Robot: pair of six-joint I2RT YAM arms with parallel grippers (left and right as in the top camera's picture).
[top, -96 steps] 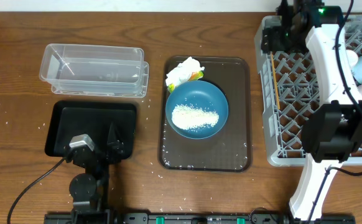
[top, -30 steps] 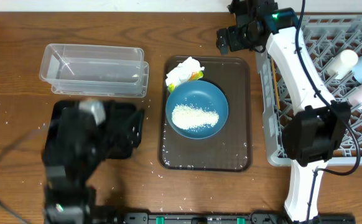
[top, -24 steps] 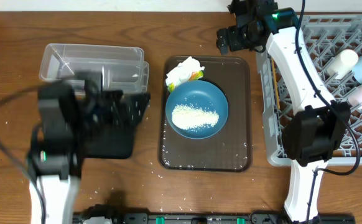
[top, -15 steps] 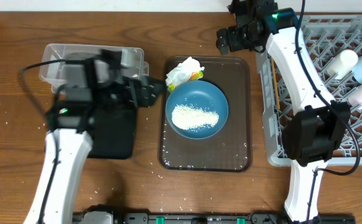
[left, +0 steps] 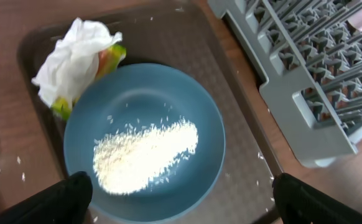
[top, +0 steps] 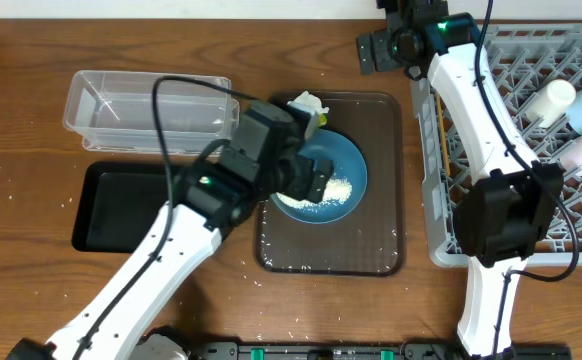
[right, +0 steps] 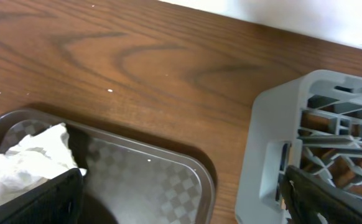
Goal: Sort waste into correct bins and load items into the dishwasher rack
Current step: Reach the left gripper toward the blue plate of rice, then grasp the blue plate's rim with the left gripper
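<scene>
Left tool [left: 180, 186] gapes wide, empty — directly beneath it sits the dark-blue dish [left: 150, 99], a white heap of rice [left: 145, 155] in its middle, crumpled tissue [left: 75, 59] just beyond. Right tool [right: 181, 186] likewise spread, empty.

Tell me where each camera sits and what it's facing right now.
Overhead: fixed above the table, looking straight down; left arm and right arm show.
Left wrist: above the blue dish, looking down on its rice; open fingertips at bottom corners.
Right wrist: over the brown tray's far corner, angled down; open fingertips at bottom corners.
Shared: both wrist views catch the tissue and the rack.
</scene>
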